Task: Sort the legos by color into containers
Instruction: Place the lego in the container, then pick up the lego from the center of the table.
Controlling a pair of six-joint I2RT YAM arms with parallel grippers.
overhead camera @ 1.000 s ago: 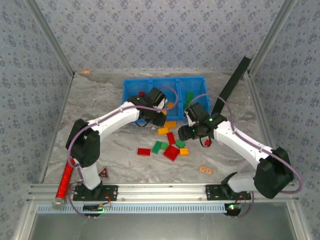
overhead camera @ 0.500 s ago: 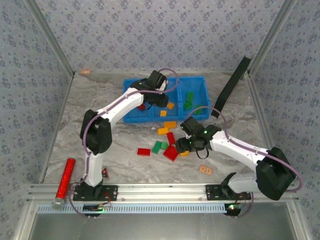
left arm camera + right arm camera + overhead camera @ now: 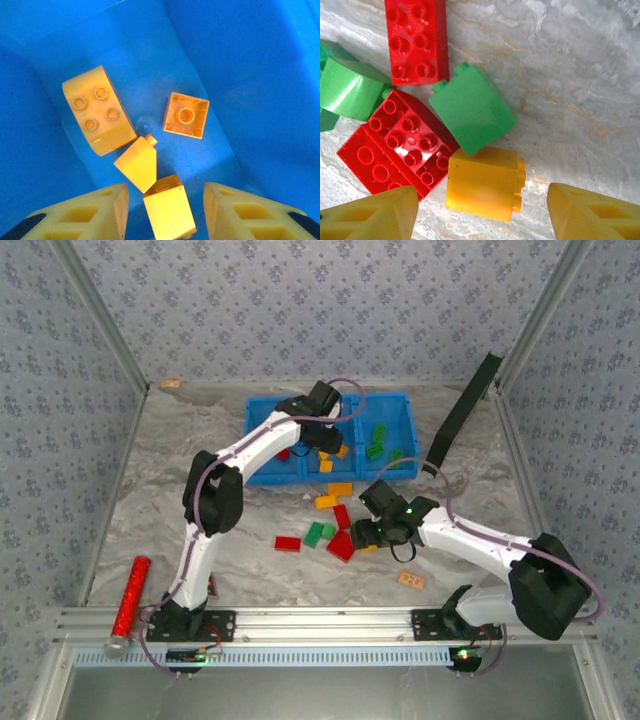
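My left gripper hangs open over the middle compartment of the blue tray. A yellow brick lies beneath its fingers, on the tray floor. Three more yellow bricks lie on the blue floor below. The right compartment holds green bricks, and the left one a red brick. My right gripper stands open over a yellow brick on the table. That brick touches a green brick and a square red brick.
Loose red, green and yellow bricks lie on the marble table in front of the tray. A pale tan block rests at the near right. A shiny red cylinder lies at the near left. A black strip leans at the back right.
My left arm has swung from the tray's front edge out over the middle compartment. My right gripper has dropped from near the tray onto the pile of bricks.
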